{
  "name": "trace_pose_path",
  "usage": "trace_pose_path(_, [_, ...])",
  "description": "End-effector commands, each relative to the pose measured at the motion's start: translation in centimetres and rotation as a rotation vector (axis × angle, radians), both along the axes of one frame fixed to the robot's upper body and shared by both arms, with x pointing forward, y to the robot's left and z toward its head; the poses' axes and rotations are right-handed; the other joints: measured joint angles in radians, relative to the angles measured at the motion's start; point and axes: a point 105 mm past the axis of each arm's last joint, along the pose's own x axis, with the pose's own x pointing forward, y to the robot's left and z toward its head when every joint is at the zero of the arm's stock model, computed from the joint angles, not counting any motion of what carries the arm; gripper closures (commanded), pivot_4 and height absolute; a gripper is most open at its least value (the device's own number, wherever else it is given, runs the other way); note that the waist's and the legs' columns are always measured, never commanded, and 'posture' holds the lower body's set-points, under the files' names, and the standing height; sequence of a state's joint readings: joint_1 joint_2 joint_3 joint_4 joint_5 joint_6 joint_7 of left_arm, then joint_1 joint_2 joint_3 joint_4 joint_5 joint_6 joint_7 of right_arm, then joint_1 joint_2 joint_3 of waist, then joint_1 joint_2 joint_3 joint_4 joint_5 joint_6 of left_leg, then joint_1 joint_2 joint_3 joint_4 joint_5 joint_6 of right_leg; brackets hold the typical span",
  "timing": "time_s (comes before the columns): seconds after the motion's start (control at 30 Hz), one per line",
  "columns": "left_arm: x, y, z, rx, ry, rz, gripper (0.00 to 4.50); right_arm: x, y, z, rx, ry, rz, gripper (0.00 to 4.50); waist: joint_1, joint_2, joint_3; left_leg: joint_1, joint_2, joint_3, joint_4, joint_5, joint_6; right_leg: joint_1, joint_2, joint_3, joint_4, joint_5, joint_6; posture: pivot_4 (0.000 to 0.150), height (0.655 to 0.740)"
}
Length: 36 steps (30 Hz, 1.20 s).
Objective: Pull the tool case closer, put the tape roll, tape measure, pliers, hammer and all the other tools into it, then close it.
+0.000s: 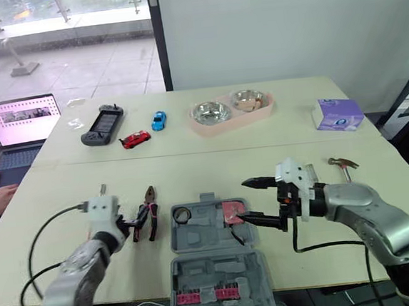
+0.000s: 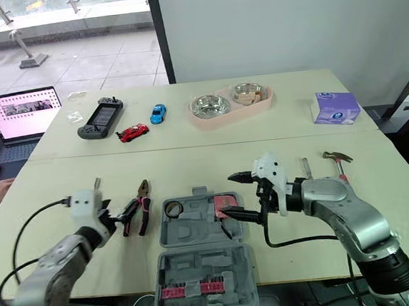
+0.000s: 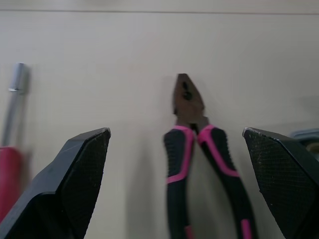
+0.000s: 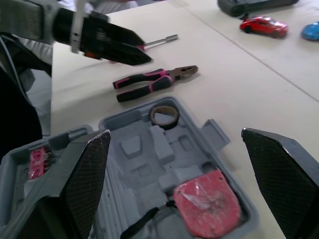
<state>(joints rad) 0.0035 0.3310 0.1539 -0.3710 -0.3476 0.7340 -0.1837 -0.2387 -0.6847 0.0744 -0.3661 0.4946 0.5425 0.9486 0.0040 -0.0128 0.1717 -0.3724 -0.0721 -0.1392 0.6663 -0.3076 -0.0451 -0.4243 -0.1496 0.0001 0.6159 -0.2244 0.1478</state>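
Left end effector (image 3: 175, 132) spread wide, nothing in it, lined up on the pliers (image 3: 187, 102). They lie flat dead ahead between its fingers, steel nose pointing away, black-and-pink rubbery handles slightly splayed. The danger: pinch just one handle and the joint swings, or the rounded grips skid over the smooth worktop (image 1: 192, 175). A screwdriver (image 3: 10, 164), red handle, sits just beside it on the side away from the case, easy to clip. Right end effector (image 4: 175, 133), also wide open and empty, hovers over the grey moulded case (image 4: 144, 169). Red tape measure (image 4: 207, 201) right beneath it, tape roll (image 4: 164, 108) in a recess beyond. Hammer (image 1: 341, 164) lies well apart, behind its wrist.
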Motion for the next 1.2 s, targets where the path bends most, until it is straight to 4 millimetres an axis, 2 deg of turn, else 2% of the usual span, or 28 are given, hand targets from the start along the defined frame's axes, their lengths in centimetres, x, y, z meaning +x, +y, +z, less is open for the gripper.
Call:
trace_pose_path(0.03, [0.8,0.2,0.2,0.035,-0.016,0.044,0.0,0.2,0.3,0.7,0.014,-0.042,0.003,0.07,0.001,0.0,0.0,0.0,0.0,0.0,0.0,0.0,0.0,0.0,0.0,0.0,0.0,0.0,0.0,0.15,0.7239])
trace_pose_path(0.2, [1.4,-0.4,-0.3,0.043,0.003,0.045,0.0,-0.1,0.4,0.7,0.018,-0.036,0.004,0.07,0.006,0.0,0.0,0.0,0.0,0.0,0.0,0.0,-0.001,0.0,0.0,0.0,0.0,0.0,0.0,0.15,0.7239])
trace_pose_path(0.33, [1.8,-1.9,-1.5,0.074,0.065,-0.005,0.0,-0.2,0.5,0.6,0.029,-0.025,-0.01,0.07,0.008,0.0,0.0,0.0,0.0,0.0,0.0,0.0,-0.001,0.0,0.0,0.0,0.0,0.0,0.0,0.15,0.7239])
trace_pose_path(0.5, [1.9,-2.8,-2.3,0.084,0.118,-0.032,0.0,-0.3,0.8,0.6,0.036,-0.021,-0.014,0.07,0.007,0.0,0.0,0.0,0.0,0.0,0.0,0.0,-0.001,0.0,0.0,0.0,0.0,0.0,0.0,0.15,0.7239])
trace_pose_path(0.73, [1.5,-2.0,-4.1,0.109,0.204,0.004,0.0,-0.2,0.6,0.8,0.034,-0.024,-0.028,0.07,0.007,0.0,0.0,0.0,0.0,0.0,0.0,0.001,-0.001,0.0,0.0,0.0,0.0,0.0,0.0,0.15,0.7239])
trace_pose_path(1.2, [2.0,-2.1,-5.3,0.102,0.249,-0.007,0.0,0.0,0.5,0.6,0.023,-0.02,-0.051,0.07,0.008,0.006,-0.003,0.001,0.0,0.0,0.0,0.001,-0.002,0.0,0.0,0.0,0.001,0.0,0.0,0.15,0.7239])
